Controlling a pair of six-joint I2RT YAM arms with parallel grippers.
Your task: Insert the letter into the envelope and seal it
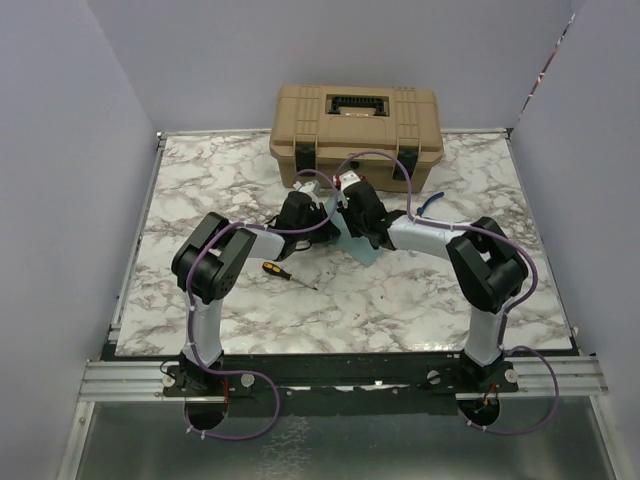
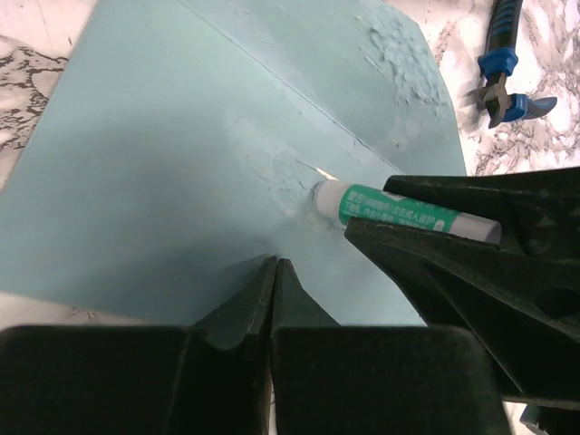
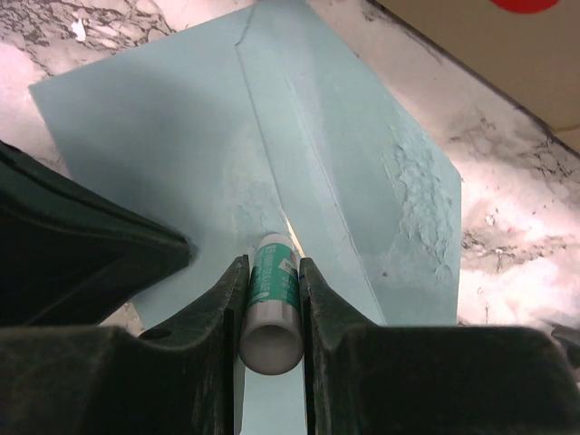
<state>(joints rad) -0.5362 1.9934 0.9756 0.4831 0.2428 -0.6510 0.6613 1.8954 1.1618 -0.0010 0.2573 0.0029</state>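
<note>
The teal envelope lies flat on the marble table between both grippers, its triangular flap open with rough dried patches on it. My right gripper is shut on a green and white glue stick, whose tip touches the envelope by the flap fold. The stick also shows in the left wrist view. My left gripper is shut with nothing between its fingers, its tips down on the envelope's body. Of the letter only a thin cream sliver shows at the envelope's mouth; the rest is hidden.
A tan toolbox stands at the back, just behind the grippers. A yellow-handled screwdriver lies left of the envelope. Blue-handled pliers lie to the right, also in the left wrist view.
</note>
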